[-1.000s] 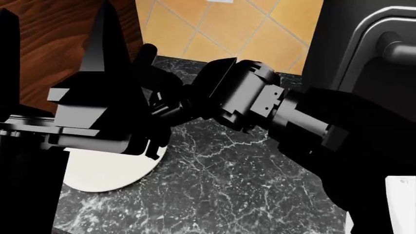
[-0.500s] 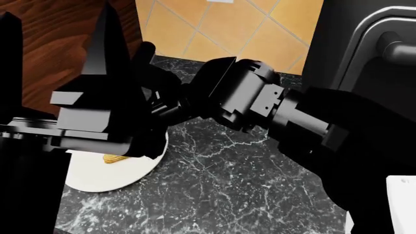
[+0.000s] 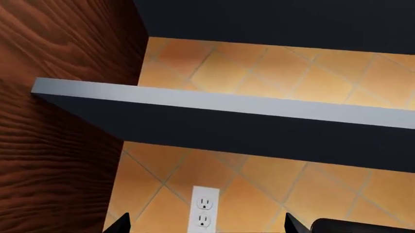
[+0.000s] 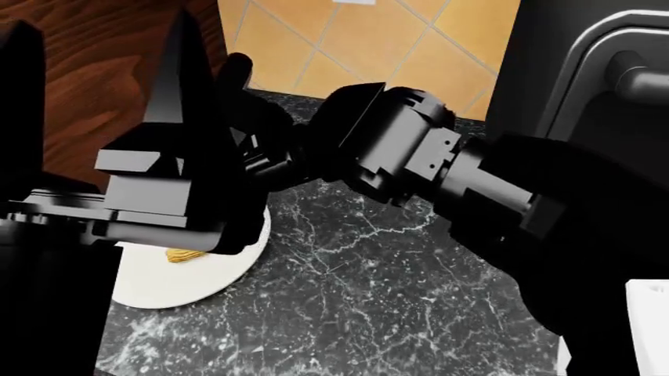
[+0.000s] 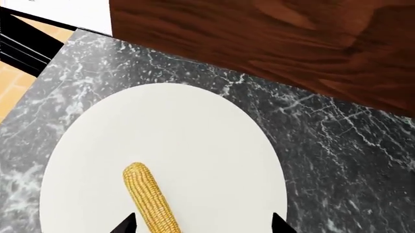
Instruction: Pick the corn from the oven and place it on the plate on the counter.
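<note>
The corn (image 5: 150, 200), a short yellow cob, lies flat on the round white plate (image 5: 194, 131), which rests on the dark veined counter (image 5: 324, 145). My right gripper (image 5: 202, 224) hovers open just over the plate. The cob lies beside one fingertip and is not gripped. In the head view a bit of the corn (image 4: 185, 255) shows on the plate (image 4: 172, 290), under my left gripper (image 4: 105, 70). That gripper points upward and is open with nothing in it (image 3: 206, 225). The glossy black oven front (image 4: 585, 63) with its handle stands at the right.
A reddish-brown wooden panel (image 4: 94, 39) rises right behind the plate. An orange tiled wall (image 4: 366, 39) holds a white outlet (image 3: 204, 211) under a dark shelf (image 3: 227, 104). A white object (image 4: 648, 329) sits at the lower right.
My left gripper has shifted slightly down and right. The corn now shows on the plate beneath it, where earlier it was hidden. My right arm has barely moved.
</note>
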Controlling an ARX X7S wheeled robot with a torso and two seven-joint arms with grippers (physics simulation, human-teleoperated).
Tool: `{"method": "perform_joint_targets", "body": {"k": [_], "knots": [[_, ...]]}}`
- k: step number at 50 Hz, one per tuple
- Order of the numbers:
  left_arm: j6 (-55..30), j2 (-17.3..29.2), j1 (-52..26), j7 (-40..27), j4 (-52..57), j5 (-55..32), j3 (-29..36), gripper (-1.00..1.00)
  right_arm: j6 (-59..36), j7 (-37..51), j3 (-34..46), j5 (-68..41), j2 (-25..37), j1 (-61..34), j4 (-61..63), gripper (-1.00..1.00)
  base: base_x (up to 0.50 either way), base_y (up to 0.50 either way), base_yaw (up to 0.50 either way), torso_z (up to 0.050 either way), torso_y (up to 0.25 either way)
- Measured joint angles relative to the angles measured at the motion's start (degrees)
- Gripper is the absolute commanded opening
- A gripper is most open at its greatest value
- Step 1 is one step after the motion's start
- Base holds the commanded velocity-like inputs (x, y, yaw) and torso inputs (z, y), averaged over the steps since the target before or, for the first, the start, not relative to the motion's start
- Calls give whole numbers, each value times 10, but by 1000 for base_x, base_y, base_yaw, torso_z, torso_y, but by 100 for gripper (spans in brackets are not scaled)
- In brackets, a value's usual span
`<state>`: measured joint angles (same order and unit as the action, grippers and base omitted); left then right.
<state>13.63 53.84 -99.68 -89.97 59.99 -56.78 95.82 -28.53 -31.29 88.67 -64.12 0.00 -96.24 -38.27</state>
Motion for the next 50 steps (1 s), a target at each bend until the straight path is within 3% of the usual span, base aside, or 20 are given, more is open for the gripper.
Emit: {"method": "perform_joint_targets", "body": {"k": [10,16,34,50], "knots": [[-6,-4,-13,0,0,-13,-1,100,29,21,-3,-14,0,-15,-21,100,0,0,0,0,0],[-9,-4,-21,0,0,-20,1,100,42,70,-14,-24,32,-23,7,100,0,0,0,0,0],[-29,-11,-19,0,0,-34,-10,100,40,357,-83,-97,265,-22,344,100,0,0,0,0,0],[-39,13,-14,1,-1,-27,-1,100,39,690,-108,-93,450,18,698,100,0,0,0,0,0]]}}
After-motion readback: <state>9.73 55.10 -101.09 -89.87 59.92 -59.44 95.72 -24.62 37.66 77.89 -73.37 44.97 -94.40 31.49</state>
